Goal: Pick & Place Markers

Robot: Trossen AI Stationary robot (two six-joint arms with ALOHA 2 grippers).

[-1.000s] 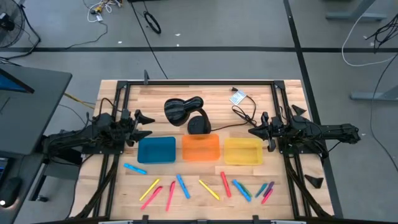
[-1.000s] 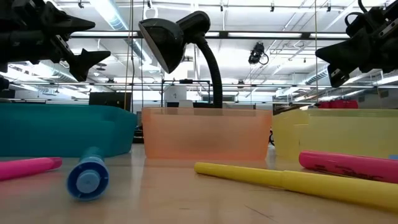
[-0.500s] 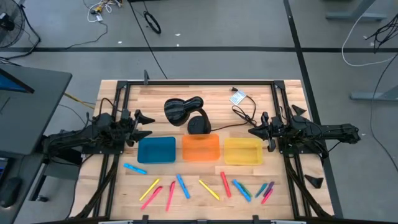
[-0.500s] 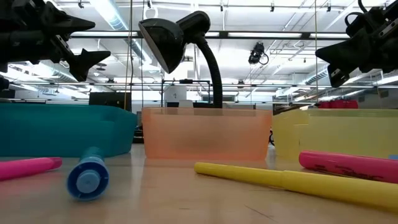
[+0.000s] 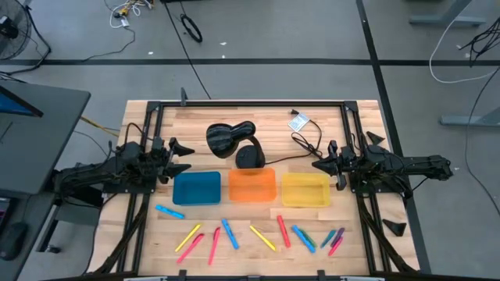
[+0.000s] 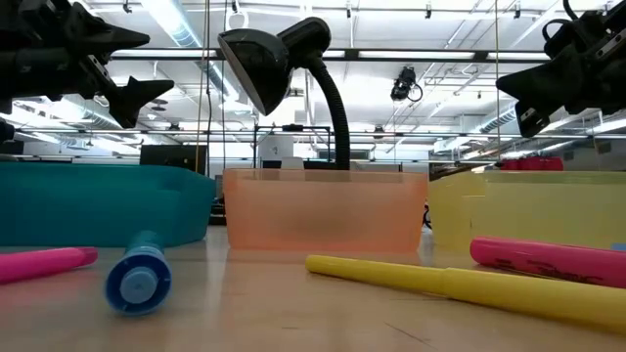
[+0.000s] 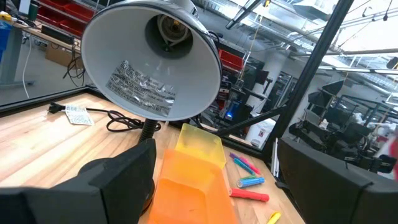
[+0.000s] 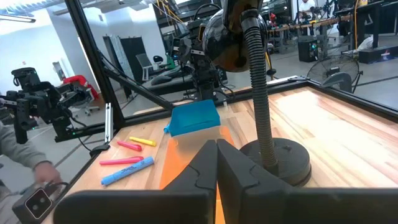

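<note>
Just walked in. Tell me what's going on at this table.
Nothing is being handled right now. The markers lie scattered along the near edge of the table, none in the blue tray, orange tray or yellow tray. The left pincer hangs open beside the blue tray, the right pincer is shut beside the yellow tray, and both are empty. A black desk lamp stands behind the trays.
</note>
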